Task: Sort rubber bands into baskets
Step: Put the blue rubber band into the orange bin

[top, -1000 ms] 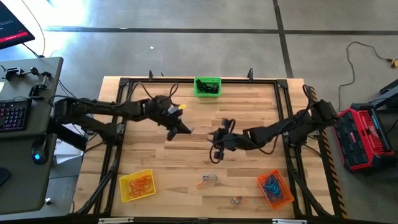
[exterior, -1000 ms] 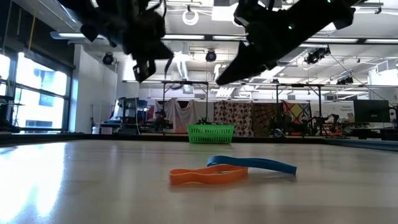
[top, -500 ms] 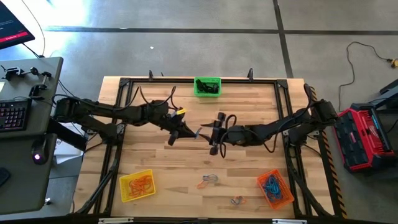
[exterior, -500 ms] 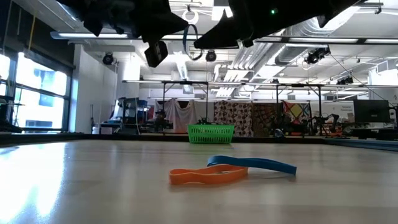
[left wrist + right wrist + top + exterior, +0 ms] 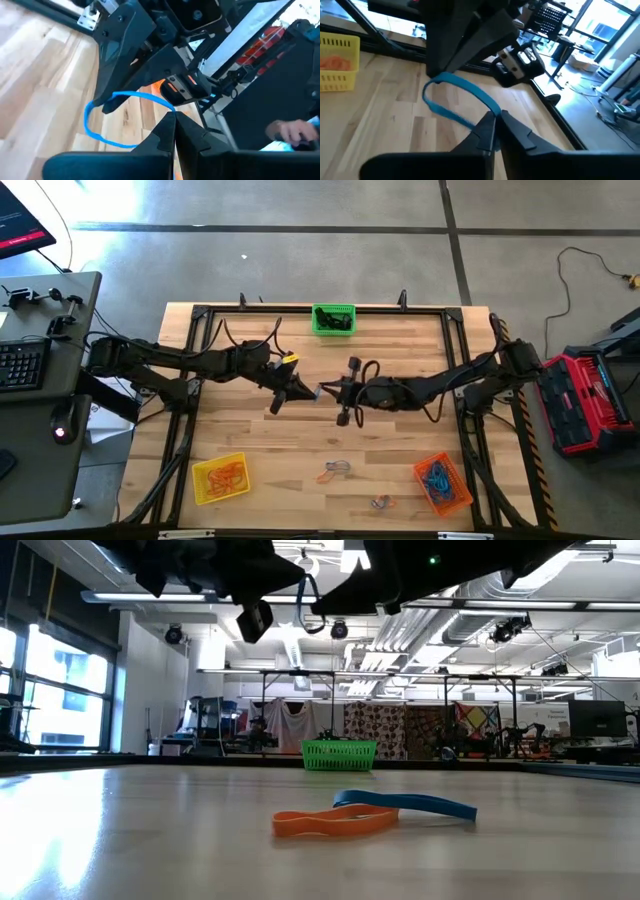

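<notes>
A blue rubber band hangs in the air over the middle of the table, between my two grippers. My left gripper comes from the table's left and is shut on one end of it. My right gripper faces it from the table's right and is shut on the other end. The green basket stands at the far edge, the yellow basket at the near left and the orange basket at the near right. Loose rubber bands lie flat on the table near the front edge. My left gripper pinches one end of the blue band between its two fingertips. The fingers come nearly level from the table's left. The band is lifted clear and curves away as an open loop toward the other gripper. My right gripper pinches the opposite end of the blue band between its two fingertips. The fingers come nearly level from the table's right. The loop bows between the two grippers, clear of the table and not drawn taut.
An orange band and a blue band lie together close to the front edge, with one more band nearer the orange basket. A black frame runs around the table. A desk with a keyboard stands to the left.
My right gripper has risen and gone toward the table's left, up to my left gripper, tipping from slanting down to nearly level. My left gripper has also tipped up toward level. The blue band now spans the short gap between the two.
</notes>
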`<state>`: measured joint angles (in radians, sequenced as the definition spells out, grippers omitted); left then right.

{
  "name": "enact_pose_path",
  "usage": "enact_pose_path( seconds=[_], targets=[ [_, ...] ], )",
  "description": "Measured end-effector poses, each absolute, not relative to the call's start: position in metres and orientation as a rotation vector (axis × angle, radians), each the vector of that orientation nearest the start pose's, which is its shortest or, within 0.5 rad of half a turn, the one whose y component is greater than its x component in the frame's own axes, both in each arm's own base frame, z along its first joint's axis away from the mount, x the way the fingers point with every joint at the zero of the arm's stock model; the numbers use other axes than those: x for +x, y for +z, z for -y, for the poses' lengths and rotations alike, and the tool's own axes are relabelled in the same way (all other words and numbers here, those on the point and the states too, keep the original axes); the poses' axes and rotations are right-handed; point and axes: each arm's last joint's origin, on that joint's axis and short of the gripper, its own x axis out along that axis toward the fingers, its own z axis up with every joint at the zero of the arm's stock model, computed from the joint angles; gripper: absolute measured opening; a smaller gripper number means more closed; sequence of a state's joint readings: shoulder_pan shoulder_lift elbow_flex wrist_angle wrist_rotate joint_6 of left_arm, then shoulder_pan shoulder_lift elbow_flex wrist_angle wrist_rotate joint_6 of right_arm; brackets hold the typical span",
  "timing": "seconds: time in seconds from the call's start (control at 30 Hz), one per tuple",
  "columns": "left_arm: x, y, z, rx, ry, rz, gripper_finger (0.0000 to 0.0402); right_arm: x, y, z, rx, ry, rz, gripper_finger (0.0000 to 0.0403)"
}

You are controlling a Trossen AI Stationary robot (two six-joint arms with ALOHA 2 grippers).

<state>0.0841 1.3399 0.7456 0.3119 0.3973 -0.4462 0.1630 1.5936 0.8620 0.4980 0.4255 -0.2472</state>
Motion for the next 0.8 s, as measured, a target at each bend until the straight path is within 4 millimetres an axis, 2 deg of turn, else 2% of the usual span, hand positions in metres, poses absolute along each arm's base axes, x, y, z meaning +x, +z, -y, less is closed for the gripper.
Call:
enact_pose_path(
  seconds=[0.17, 0.3, 0.53, 0.8],
  targets=[
    [0.287, 0.246, -0.014, -0.422, -0.234, -0.329, 0.0018, 0.332, 0.229, -0.049, -0.294, -0.231, -0.285, 0.0009],
    [0.287, 0.246, -0.014, -0.353, -0.220, -0.323, 0.0052, 0.317, 0.237, -0.054, -0.255, -0.246, -0.354, 0.0004],
    [0.284, 0.235, -0.021, -0.162, 0.009, -0.395, 0.0109, 0.275, 0.254, -0.063, -0.126, -0.234, -0.506, 0.0002],
    [0.275, 0.216, -0.020, -0.102, 0.001, -0.287, 0.0134, 0.229, 0.253, -0.084, 0.091, -0.246, -0.704, 0.0001]
  ],
)
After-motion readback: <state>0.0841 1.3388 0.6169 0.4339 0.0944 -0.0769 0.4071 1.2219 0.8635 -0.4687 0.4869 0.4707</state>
